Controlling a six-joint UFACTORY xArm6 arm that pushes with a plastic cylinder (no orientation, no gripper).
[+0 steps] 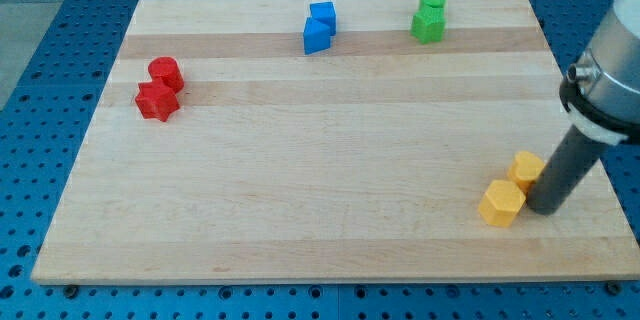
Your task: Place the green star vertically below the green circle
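Eight small coloured blocks sit on the pale wooden board (320, 180), in four pairs. Two are green: a green circle (433, 2) and a green star (427, 26), at the top edge. Two are blue: a blue cube (323, 16) and another blue block (316, 37). Two are red: a red cylinder (165, 72) and a red star (157, 101). Two are yellow: one yellow hexagon (501, 203) and a second yellow block (526, 170), near the bottom right corner. One dark rod stands there, one tip (543, 209).

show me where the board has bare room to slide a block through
Open: the wide middle between the red pair and the yellow pair. Crowded: top edge by the blue pair and green pair; my tip beside the yellows.
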